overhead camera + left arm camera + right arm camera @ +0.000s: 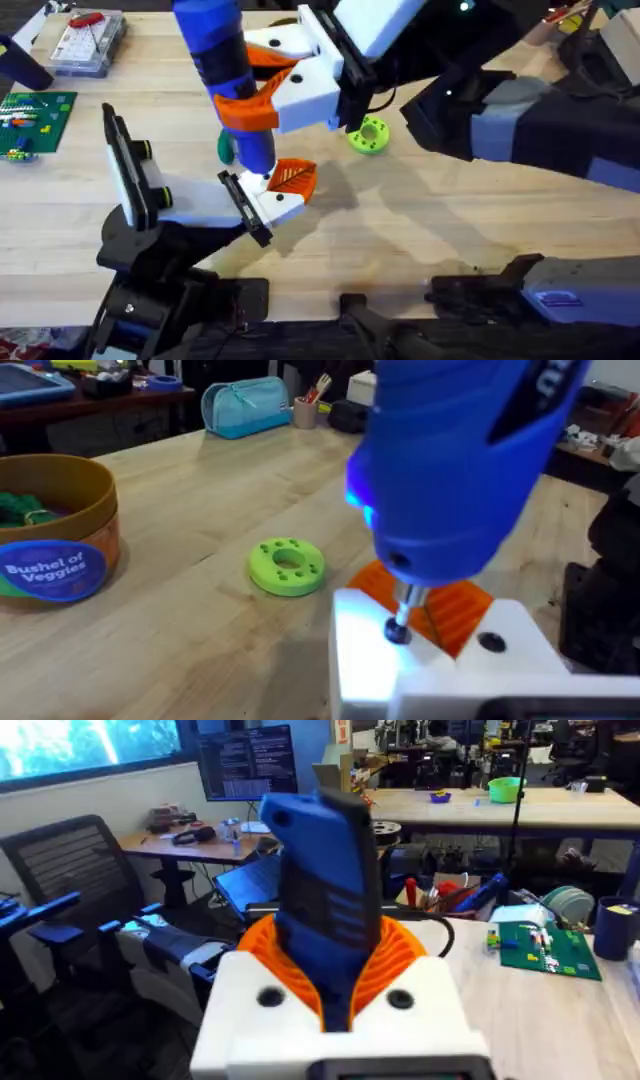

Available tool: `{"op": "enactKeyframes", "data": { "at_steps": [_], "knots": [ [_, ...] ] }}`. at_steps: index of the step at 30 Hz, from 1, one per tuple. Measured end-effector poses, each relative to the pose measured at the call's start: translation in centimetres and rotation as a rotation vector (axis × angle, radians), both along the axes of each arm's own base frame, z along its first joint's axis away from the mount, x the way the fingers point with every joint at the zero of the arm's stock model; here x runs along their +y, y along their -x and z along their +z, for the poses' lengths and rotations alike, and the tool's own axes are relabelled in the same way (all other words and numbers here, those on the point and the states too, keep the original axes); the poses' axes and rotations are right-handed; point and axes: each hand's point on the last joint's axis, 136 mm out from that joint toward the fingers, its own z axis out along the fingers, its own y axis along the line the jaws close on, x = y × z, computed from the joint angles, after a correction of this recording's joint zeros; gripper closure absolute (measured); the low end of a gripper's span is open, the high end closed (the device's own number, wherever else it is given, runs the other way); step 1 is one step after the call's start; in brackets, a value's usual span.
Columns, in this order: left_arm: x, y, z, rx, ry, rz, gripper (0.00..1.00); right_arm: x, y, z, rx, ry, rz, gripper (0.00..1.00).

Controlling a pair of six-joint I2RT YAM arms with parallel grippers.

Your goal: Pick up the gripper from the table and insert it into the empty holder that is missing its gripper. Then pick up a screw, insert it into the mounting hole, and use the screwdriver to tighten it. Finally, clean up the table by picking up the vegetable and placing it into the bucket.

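Right pincer (290, 78) squeezed tight round blue screwdriver (228, 70), above light wooden table (420, 215). Left pincer (268, 195) right by the screwdriver's tip. Office chairs and desks behind.

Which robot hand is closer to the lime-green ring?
Right. The right gripper, clamped on the screwdriver, sits just beside the ring. The left gripper is lower, further across the table.
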Motion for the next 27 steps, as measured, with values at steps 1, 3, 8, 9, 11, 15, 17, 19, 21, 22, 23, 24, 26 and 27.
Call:
{"op": "enactKeyframes", "data": {
  "at_steps": [1,3,8,9,11,15,17,19,21,22,23,24,26,27],
  "knots": [
    [0.0,0.0,-0.01,0.0,0.0,0.0,0.984,0.02,-0.02,-0.06,-0.001,0.001,-0.001,0.915],
    [0.0,0.0,0.0,0.0,0.0,0.0,0.984,0.06,-0.08,-0.21,0.002,0.007,-0.002,0.915],
    [0.0,0.0,-0.01,0.0,0.0,0.0,0.984,0.15,-0.22,-0.47,0.002,0.013,-0.008,0.915],
    [0.0,0.0,-0.01,0.0,0.0,0.0,0.984,0.15,-0.22,-0.47,0.001,0.013,-0.008,0.915],
    [0.0,0.0,0.0,0.0,0.0,0.0,0.984,0.15,-0.23,-0.48,0.0,0.013,-0.008,0.917],
    [0.0,0.0,0.0,0.0,0.0,0.0,0.984,0.16,-0.23,-0.5,0.001,0.014,-0.008,0.915],
    [0.0,0.0,-0.01,0.0,0.0,0.0,0.984,0.16,-0.23,-0.51,0.0,0.014,-0.008,0.916],
    [0.0,0.0,-0.01,0.0,0.0,0.0,0.984,0.16,-0.23,-0.52,0.0,0.014,-0.008,0.916],
    [0.0,0.0,0.0,0.0,0.0,0.0,0.984,0.17,-0.24,-0.54,0.001,0.015,-0.008,0.915],
    [0.0,0.0,0.0,0.0,0.0,0.0,0.984,0.18,-0.26,-0.59,0.004,0.017,-0.008,0.915],
    [0.0,0.0,0.0,0.0,0.0,0.0,0.984,0.2,-0.28,-0.66,0.008,0.021,-0.009,0.915],
    [0.0,0.0,-0.01,0.001,0.0,0.0,0.984,0.23,-0.33,-0.71,0.012,0.024,-0.011,0.916],
    [0.0,0.0,-0.01,0.001,0.0,0.0,0.984,0.27,-0.45,-0.75,0.018,0.026,-0.016,0.917],
    [0.0,0.0,-0.01,0.001,0.0,0.0,0.984,0.28,-0.48,-0.76,0.02,0.026,-0.018,0.916]
  ]
}}
